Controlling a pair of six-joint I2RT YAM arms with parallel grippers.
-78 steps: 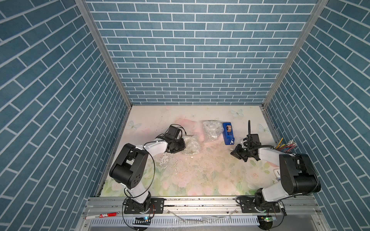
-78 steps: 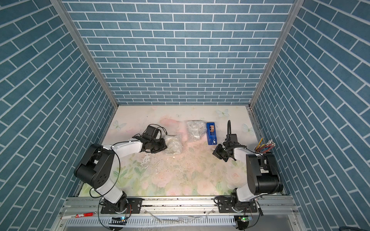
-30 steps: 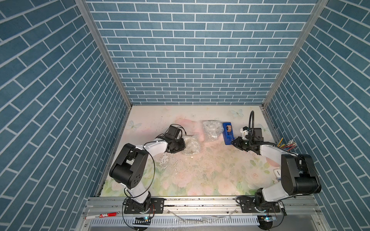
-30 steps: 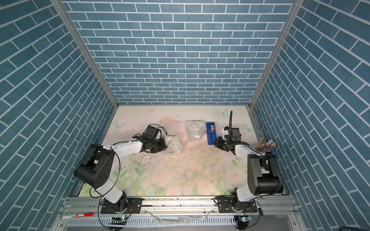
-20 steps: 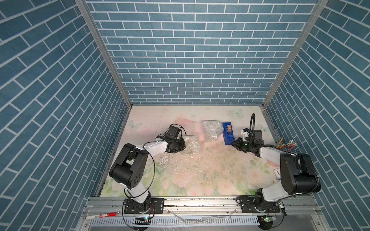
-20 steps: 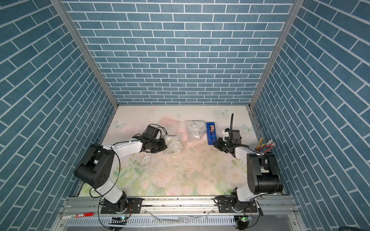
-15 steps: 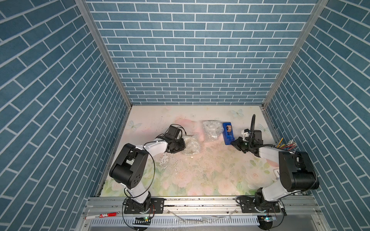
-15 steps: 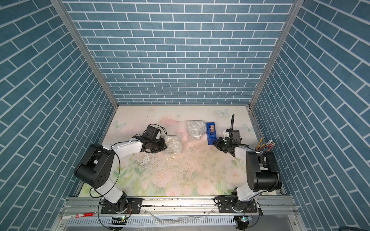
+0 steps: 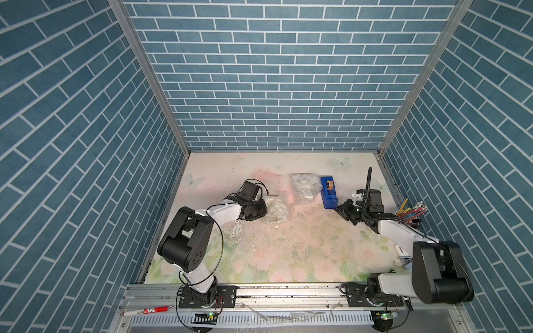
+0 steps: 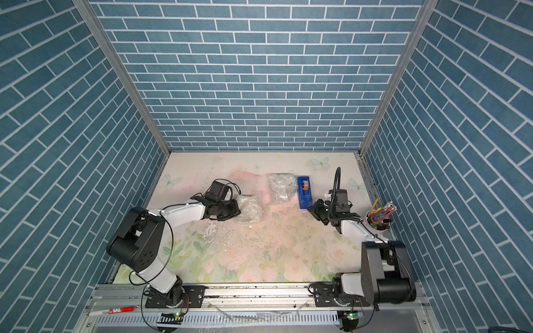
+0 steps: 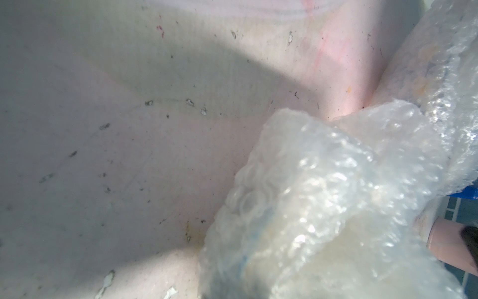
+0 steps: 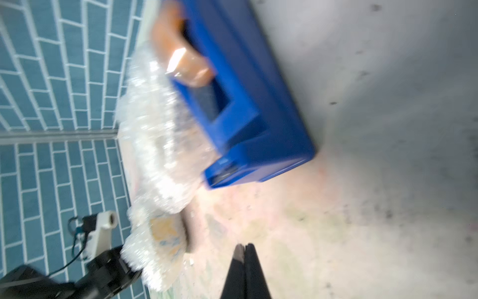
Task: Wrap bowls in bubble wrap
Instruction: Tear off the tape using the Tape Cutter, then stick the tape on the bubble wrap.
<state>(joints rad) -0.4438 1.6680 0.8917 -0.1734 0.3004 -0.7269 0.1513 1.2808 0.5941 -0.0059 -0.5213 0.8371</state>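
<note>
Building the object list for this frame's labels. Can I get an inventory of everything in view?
crumpled bubble-wrap bundles: 2, clear-whitish, one left of centre, the other further back at centre
plastic tape dispenser: 1, blue with a brown roll, against the far bundle
cup of pencils: 1, pink cup with mixed colours, right edge of the table
marker pen: 1, white and red, on the front rail
floral table mat: 1, pale pink and green, covers the floor
brick-pattern walls: 3, blue, around the table
left gripper: 1, black, at the near bundle, apparently closed on its wrap
right gripper: 1, black, shut and empty, just short of the dispenser
</note>
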